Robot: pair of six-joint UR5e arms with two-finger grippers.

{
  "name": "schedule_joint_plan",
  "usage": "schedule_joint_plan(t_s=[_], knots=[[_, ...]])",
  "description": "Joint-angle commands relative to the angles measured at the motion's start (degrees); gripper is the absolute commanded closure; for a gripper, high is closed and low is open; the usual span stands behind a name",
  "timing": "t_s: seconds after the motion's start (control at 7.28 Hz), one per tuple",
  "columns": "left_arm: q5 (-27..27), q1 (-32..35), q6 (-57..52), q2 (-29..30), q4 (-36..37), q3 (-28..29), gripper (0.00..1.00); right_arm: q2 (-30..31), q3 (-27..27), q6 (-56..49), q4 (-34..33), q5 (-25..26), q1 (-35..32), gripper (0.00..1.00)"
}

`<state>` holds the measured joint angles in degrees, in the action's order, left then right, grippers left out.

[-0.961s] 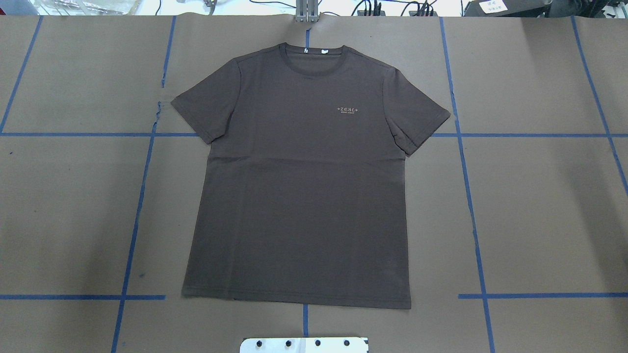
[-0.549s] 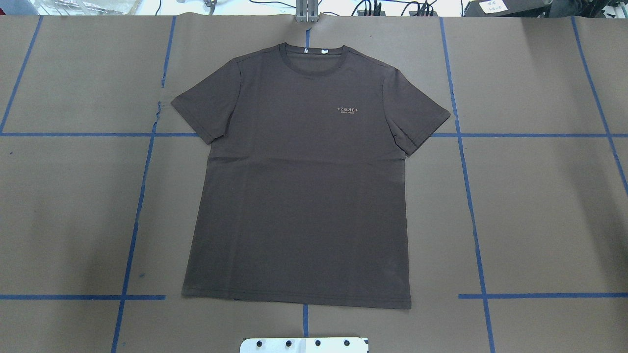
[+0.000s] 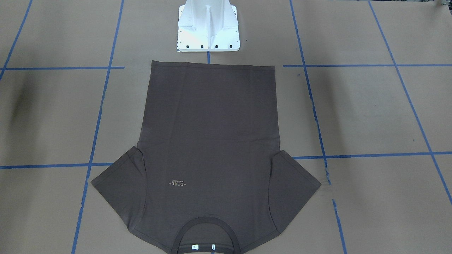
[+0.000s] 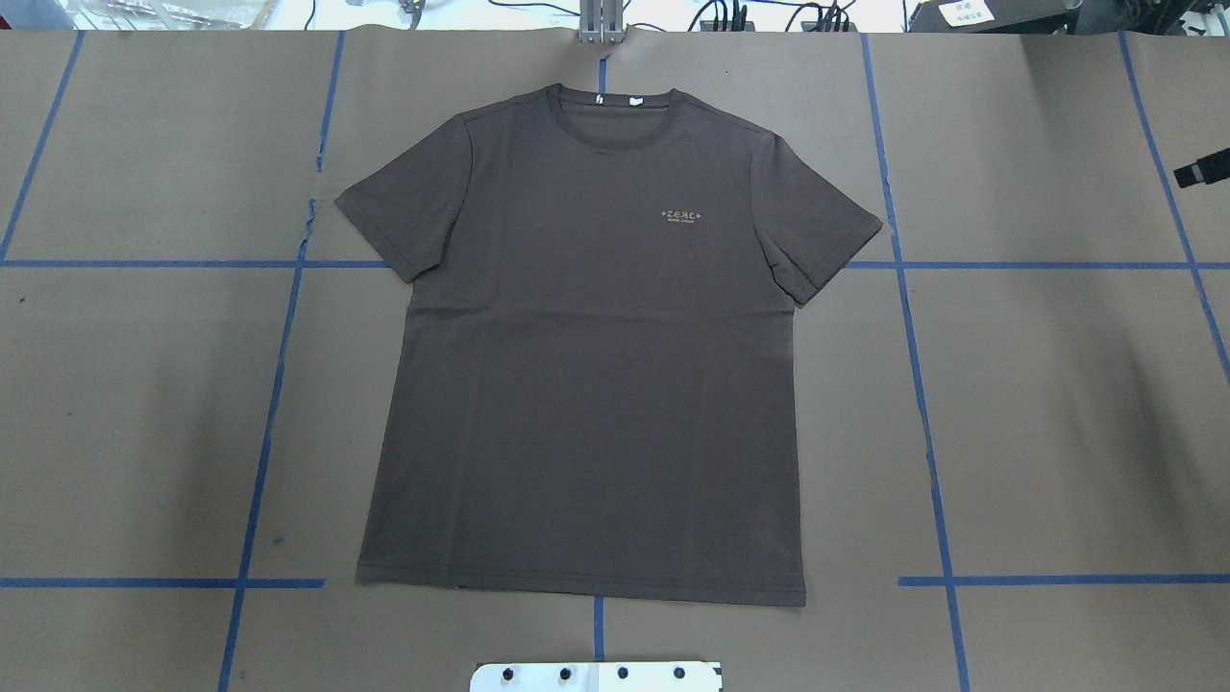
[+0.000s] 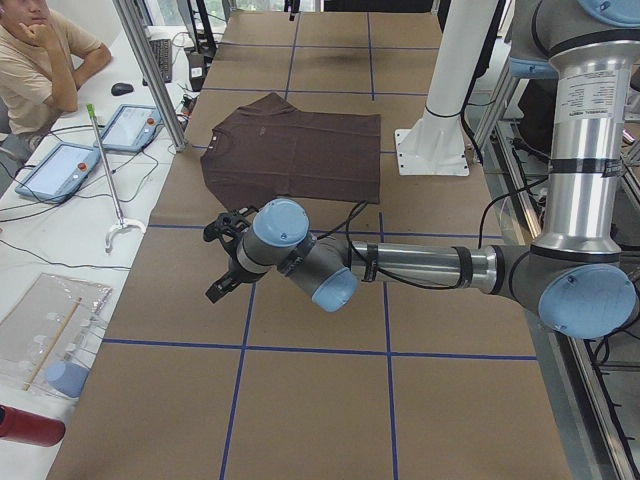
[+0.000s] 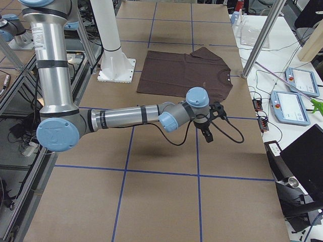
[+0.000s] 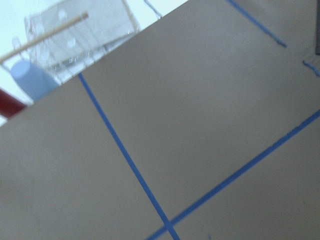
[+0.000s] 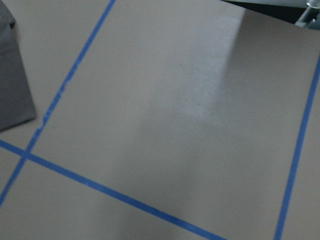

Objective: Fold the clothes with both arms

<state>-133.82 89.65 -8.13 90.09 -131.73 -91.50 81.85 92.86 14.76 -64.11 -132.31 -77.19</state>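
Note:
The dark brown-grey T-shirt [image 4: 586, 356] lies flat and face up on the brown table, collar [image 4: 615, 111] at the far edge and hem toward the robot's base. It also shows in the front-facing view [image 3: 208, 141], and its sleeve corner shows in the right wrist view [image 8: 12, 85]. The left gripper [image 5: 222, 262] hovers over bare table well to the shirt's left; I cannot tell whether it is open or shut. The right gripper [image 6: 208, 126] hovers to the shirt's right. A black part of it [image 4: 1206, 170] shows at the overhead view's right edge; I cannot tell its state.
The white bolted pedestal base [image 3: 208, 28] stands just behind the shirt's hem. Blue tape lines [image 4: 913, 336] grid the brown paper table. A metal post [image 4: 601, 21] stands at the far edge. A seated operator [image 5: 40, 60] and tablets [image 5: 125, 128] are beyond the far side.
A black part of the right gripper has come into the overhead view at its right edge. The shirt has not moved.

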Motion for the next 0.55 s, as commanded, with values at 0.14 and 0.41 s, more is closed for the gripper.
schedule_joint_plan(t_s=[0.14,0.41], knots=[[-0.13,0.0,1.27,0.53,-1.86,0.54,0.0,-12.2,-3.71,32.51,4.4,10.7,13.43,0.0],[-0.13,0.0,1.27,0.53,-2.21,0.53,0.0,-16.89,-11.97,38.48,10.2,14.95,18.1,0.08]])
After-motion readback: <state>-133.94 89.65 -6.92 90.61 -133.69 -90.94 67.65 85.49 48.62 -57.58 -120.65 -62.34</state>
